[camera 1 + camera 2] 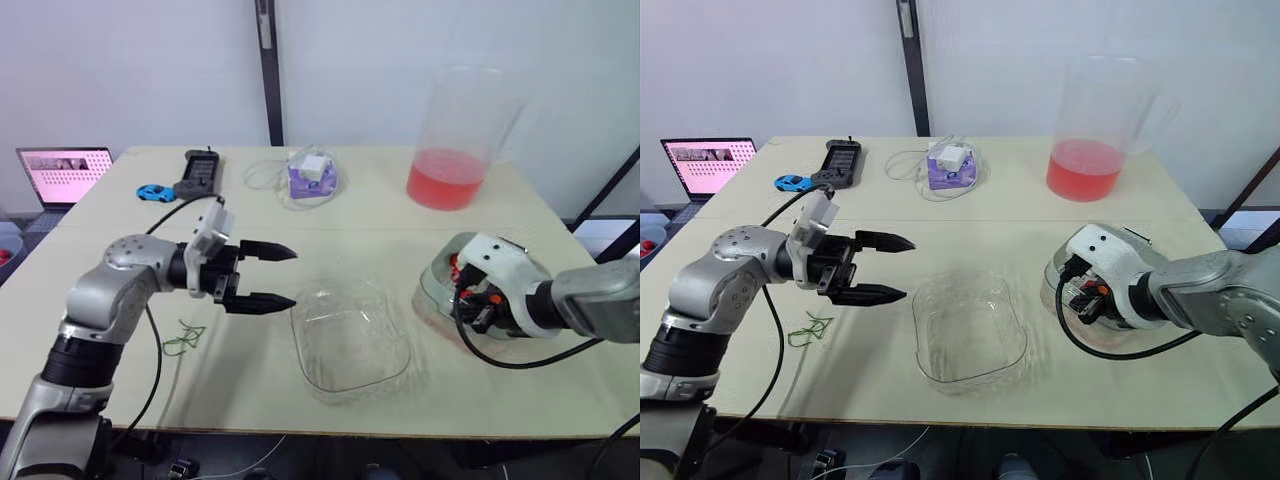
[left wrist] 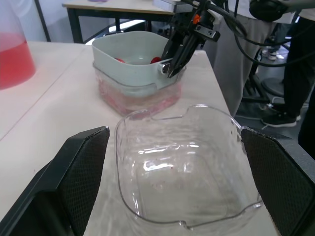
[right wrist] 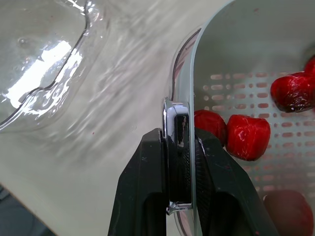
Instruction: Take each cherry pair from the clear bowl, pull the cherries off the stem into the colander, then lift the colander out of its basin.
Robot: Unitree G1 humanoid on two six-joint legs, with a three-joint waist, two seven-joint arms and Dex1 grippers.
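Note:
The clear bowl (image 1: 350, 340) stands near the table's front edge, in the middle. My left gripper (image 1: 290, 276) hovers just left of it, open, with nothing between its fingers. To the right, the pale green colander (image 2: 133, 54) sits in its clear basin (image 2: 133, 96) of pinkish water. Several red cherries (image 3: 246, 135) lie on the colander's perforated floor. My right gripper (image 3: 179, 142) is shut on the colander's rim at a small metal piece, one finger inside the wall and one outside. Loose green stems (image 1: 185, 338) lie on the table under my left forearm.
A tall clear pitcher (image 1: 452, 150) of red liquid stands at the back right. A purple box (image 1: 312, 175) with white cable, a black remote (image 1: 198, 172), a blue toy car (image 1: 154, 192) and a laptop (image 1: 65, 172) are at the back left.

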